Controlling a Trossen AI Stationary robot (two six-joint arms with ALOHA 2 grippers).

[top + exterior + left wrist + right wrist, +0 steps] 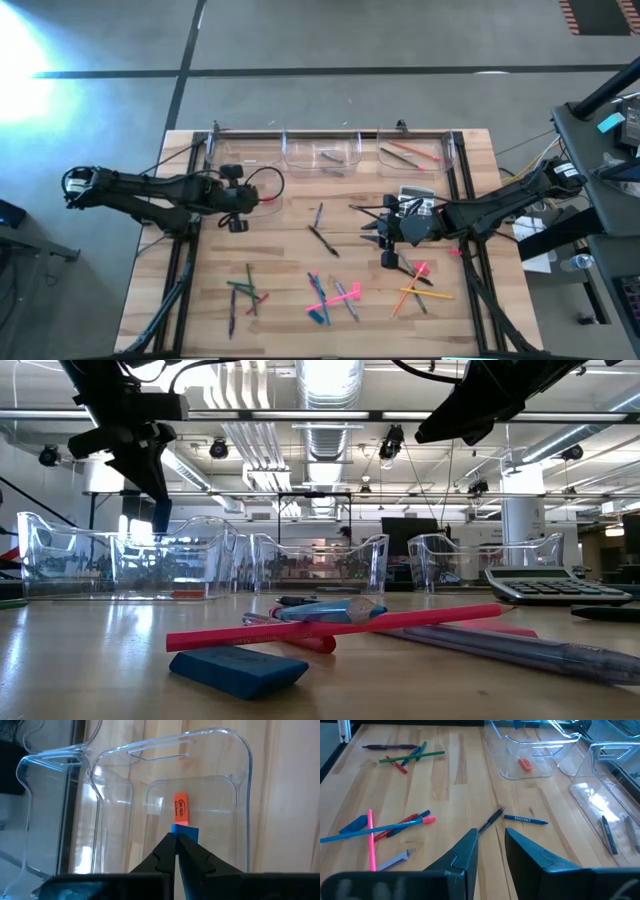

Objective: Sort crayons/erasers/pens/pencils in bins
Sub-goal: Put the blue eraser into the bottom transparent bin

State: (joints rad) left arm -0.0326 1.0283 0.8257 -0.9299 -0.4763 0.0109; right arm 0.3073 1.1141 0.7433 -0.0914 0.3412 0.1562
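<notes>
Where clear rounded bins [240,775] stand, blocky erasers [181,809] lie.

I'm working in a lab or industrial workshop. Exposed ceiling ducts [330,390] and pipes, strip lights, polished concrete floor [350,40]. My wooden table [290,250] stands by an equipment rack [605,150].
</notes>
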